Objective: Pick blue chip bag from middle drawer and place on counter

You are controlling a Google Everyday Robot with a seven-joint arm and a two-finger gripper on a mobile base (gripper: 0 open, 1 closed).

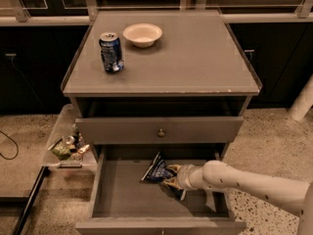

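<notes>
The middle drawer is pulled open at the bottom of the grey cabinet. Its flat floor is seen, with low walls at the sides. A pale arm is stretched into the drawer from the right. The gripper is found at the end of the arm, over the right half of the drawer floor. The blue chip bag is pinched between the fingers and is held tilted, with one end up. The bag is kept inside the drawer, near its back wall.

Just above, a shut drawer front with a small round knob is seen. On the left side of the cabinet, a clear tray filled with small things is hung.

Farther back, the counter is seen as a wide grey surface. A blue and silver soda can is stood on its left part. A white bowl is set just behind the can, a little to the right.
</notes>
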